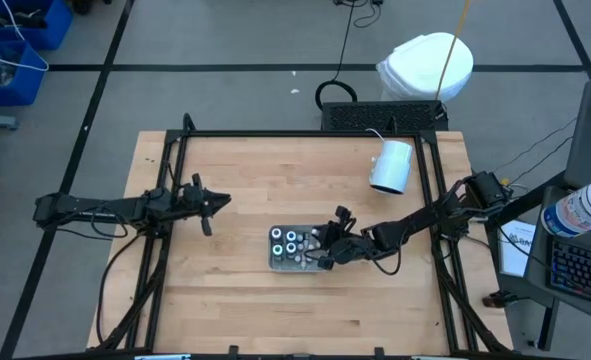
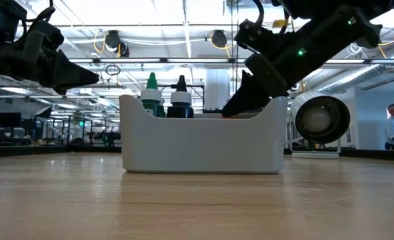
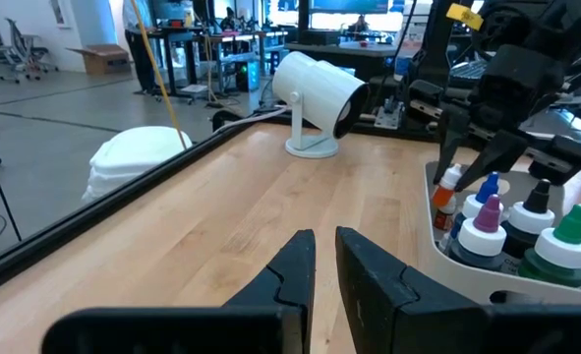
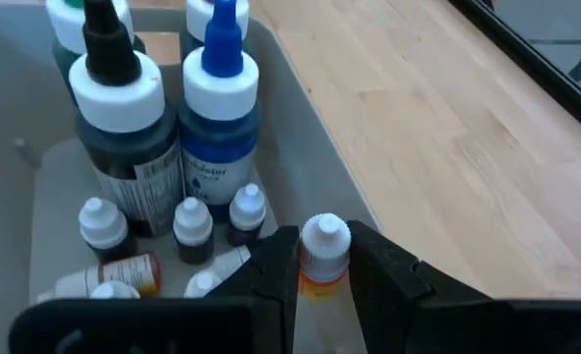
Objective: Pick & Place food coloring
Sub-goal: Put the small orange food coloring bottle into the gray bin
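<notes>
A white tray point(image 1: 275, 262) stands mid-table and holds the food coloring. In it stand tall bottles with white collars and black point(image 4: 118, 88), blue point(image 4: 221, 79), purple point(image 3: 487, 221) and green point(image 3: 565, 241) tips. Several tiny white-capped bottles point(image 4: 192, 221) stand beside them. My right gripper point(image 4: 324, 264) reaches into the tray's right end and is shut on one tiny bottle with an orange-red label point(image 3: 447, 197). My left gripper point(image 3: 325, 258) waits level at the table's left, with a narrow gap between its fingers and nothing in it. My right gripper pinches the tiny bottle just below its white cap point(image 4: 324, 258), between its two fingers. The fingers point(image 3: 457, 147) slant down into the tray from the table's right side. The bottle stands upright beside the tray's end wall. The wall hides its base, so whether it is lifted does not show.
A white cylindrical device on a round foot point(image 1: 392, 165) stands at the far right of the table. Black frame rails point(image 1: 295, 133) run along the table's edges. Bare wood lies between the tray and the near edge.
</notes>
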